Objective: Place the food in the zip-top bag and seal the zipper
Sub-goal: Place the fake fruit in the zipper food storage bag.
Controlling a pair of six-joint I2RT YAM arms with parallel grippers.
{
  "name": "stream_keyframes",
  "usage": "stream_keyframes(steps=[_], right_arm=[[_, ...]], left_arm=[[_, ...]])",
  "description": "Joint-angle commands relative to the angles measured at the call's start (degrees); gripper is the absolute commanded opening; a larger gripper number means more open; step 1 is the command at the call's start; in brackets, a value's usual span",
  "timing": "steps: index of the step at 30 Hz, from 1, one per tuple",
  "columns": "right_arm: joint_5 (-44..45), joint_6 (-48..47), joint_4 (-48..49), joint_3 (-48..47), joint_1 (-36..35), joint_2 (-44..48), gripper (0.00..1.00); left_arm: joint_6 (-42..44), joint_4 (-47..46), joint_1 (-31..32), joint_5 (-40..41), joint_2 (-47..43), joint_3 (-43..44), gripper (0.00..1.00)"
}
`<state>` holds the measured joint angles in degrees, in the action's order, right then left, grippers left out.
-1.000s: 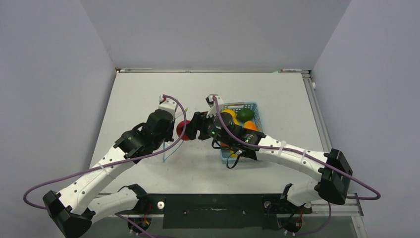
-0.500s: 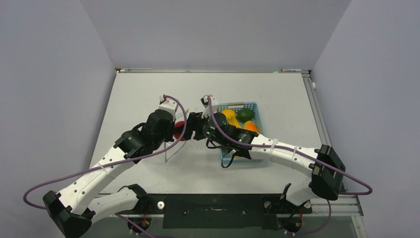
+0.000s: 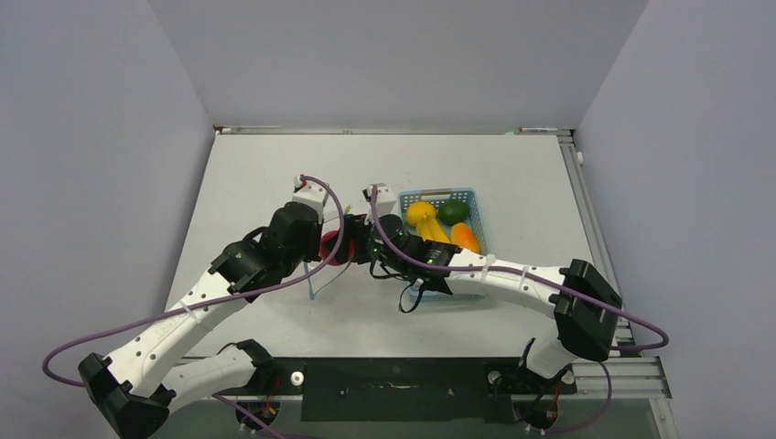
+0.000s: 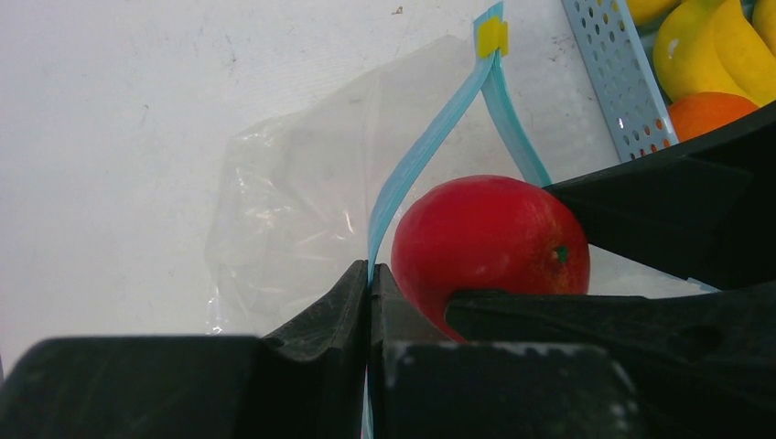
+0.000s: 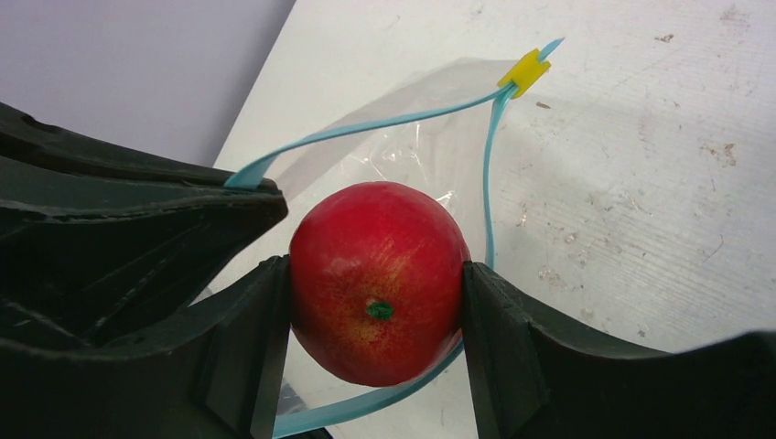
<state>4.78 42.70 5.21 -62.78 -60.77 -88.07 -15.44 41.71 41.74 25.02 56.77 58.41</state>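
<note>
Glossy red apple (image 5: 377, 279) is sitting clamped between the right fingers (image 5: 242, 357), which are standing about half open around it, inside the open loop of the teal zipper (image 5: 366, 128) at the mouth of the zip-top bag (image 4: 293, 210). Fully closed, the left fingers (image 4: 352, 306) are pinching one zipper strip at the apple's nine o'clock. Pushing the apple toward nine o'clock, well past both strips before releasing, looks wisest. Overhead, the basket (image 3: 439, 193) is lying at the apple's three o'clock on the bench (image 3: 256, 174).
</note>
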Motion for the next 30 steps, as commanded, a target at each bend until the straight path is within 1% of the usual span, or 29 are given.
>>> stream_keyframes(steps=[1,5,11,14,18,25,30], right_arm=[[3.9,-0.9,0.6,-1.5,-1.6,-1.1,0.44],[4.6,-1.2,0.3,-1.3,-1.9,-1.3,0.56],[4.7,-1.4,0.5,-0.1,-2.1,-0.2,0.78],[4.5,-1.4,1.0,0.5,-2.1,0.7,0.84],[4.1,-1.7,1.2,0.8,-2.0,1.9,0.87],[5.7,-2.2,-0.6,1.7,-2.1,5.3,0.87],[8.6,-3.8,-4.3,2.2,-2.1,8.2,0.87]], left_arm=[[-0.4,-2.8,-0.5,-0.3,-1.1,0.1,0.00],[-0.5,-2.8,-0.5,-0.1,-1.1,0.1,0.00],[-0.5,-2.8,-0.6,0.0,-1.0,0.1,0.00],[-0.5,-2.7,-0.6,0.1,-0.7,0.1,0.00],[-0.5,-2.7,-0.7,0.1,-0.6,0.1,0.00],[-0.5,-2.8,-0.7,0.2,-0.4,0.1,0.00],[-0.6,-2.7,-0.7,0.3,-0.4,0.1,0.00]])
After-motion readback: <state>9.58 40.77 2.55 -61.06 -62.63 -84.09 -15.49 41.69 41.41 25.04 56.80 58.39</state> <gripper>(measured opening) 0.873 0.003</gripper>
